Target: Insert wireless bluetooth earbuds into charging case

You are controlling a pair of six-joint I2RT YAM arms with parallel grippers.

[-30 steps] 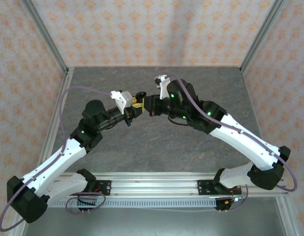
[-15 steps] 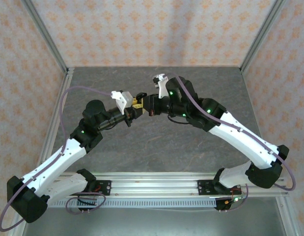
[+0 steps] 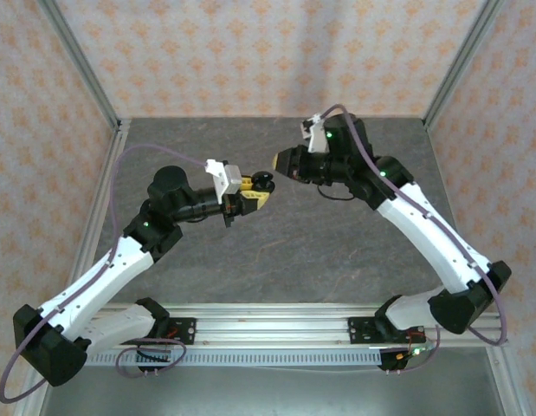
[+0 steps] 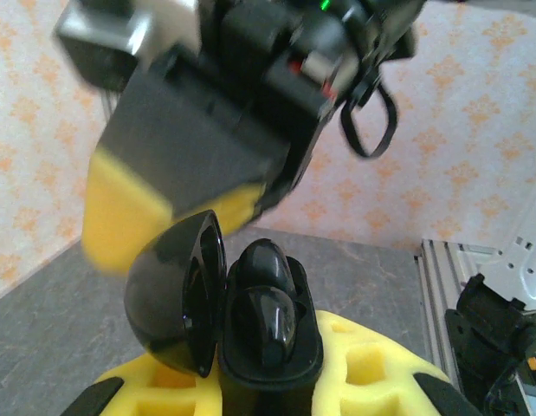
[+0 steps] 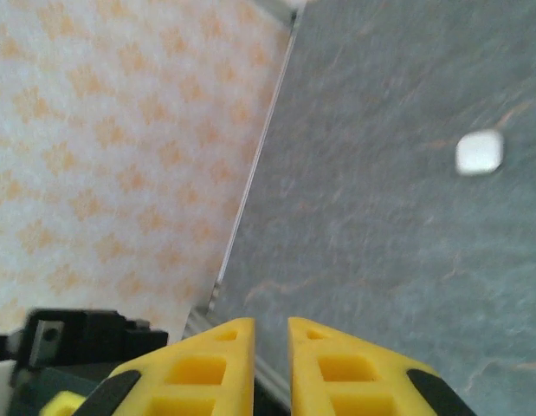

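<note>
Pulled apart now: a second ago my right gripper (image 3: 282,162) was nose to nose with the left gripper (image 3: 255,194) over the middle of the table (image 3: 337,251). It has since backed off toward the far right, and there's a plain gap between the two.

Its yellow fingers (image 5: 216,364) have cracked open to a narrow slit. I see nothing between them, just grey tabletop showing through.

On the left side, the fingers (image 4: 371,368) are clamped on the charging case (image 4: 269,368), a glossy black one, carried at the tips above the table. Its lid (image 4: 177,303) is swung open to the left. I can make out dark earbuds (image 4: 266,316) sitting in the wells, one rounded head above another. Whether both are fully seated I can't tell.

Beyond the case, through the left wrist camera, the right gripper's black body looms blurred, with one yellow finger hanging down.

Further out, the right wrist camera picks up a small white rounded thing (image 5: 480,153) lying on the table, blurred and well apart from my right fingertips.

From above, both arms arch in from the near edge with their elbows out, and the patterned walls (image 3: 250,52) stand behind.
</note>
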